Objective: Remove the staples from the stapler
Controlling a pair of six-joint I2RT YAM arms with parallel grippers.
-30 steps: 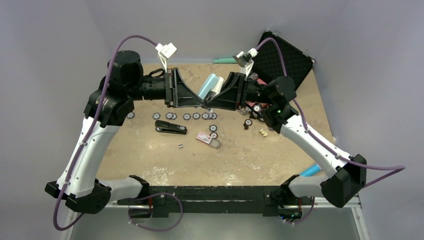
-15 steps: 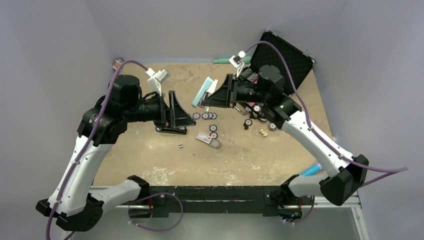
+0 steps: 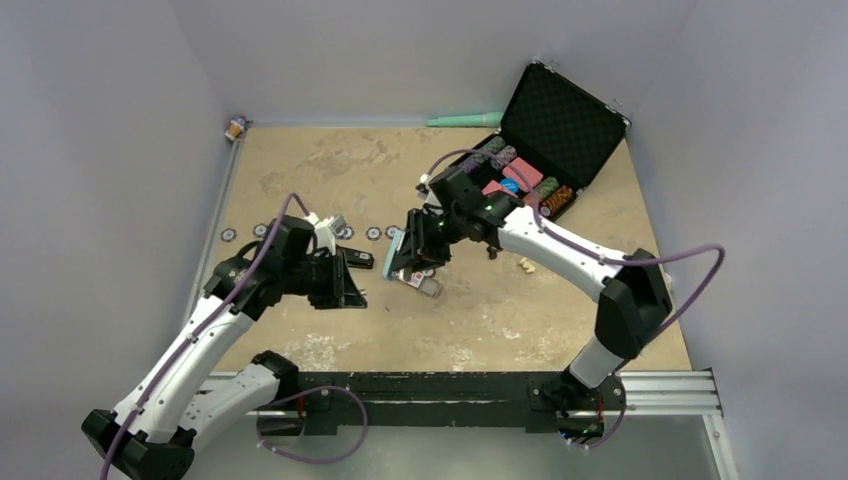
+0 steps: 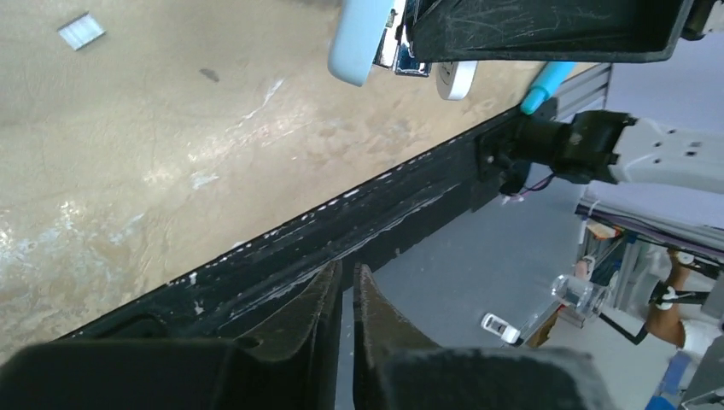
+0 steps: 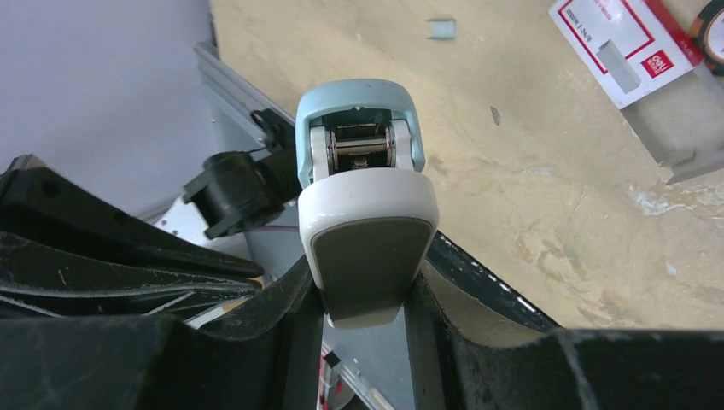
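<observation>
My right gripper is shut on a light-blue and white hinged block and holds it tilted well above the table, next to the red-and-white card. My left gripper is shut and empty, well above the table left of it, pointing at the near edge. The black stapler lies on the table, partly hidden by my left gripper. The staples, a tiny grey strip, lie loose on the table.
A red-and-white card lies under the right gripper. A row of black-and-white chips runs across the middle. An open black case holds chips at the back right. A teal pen lies at the back.
Both arms have come down from high over the middle to lower near the centre. The right gripper still holds the light-blue block. The left gripper now partly hides the black stapler.
</observation>
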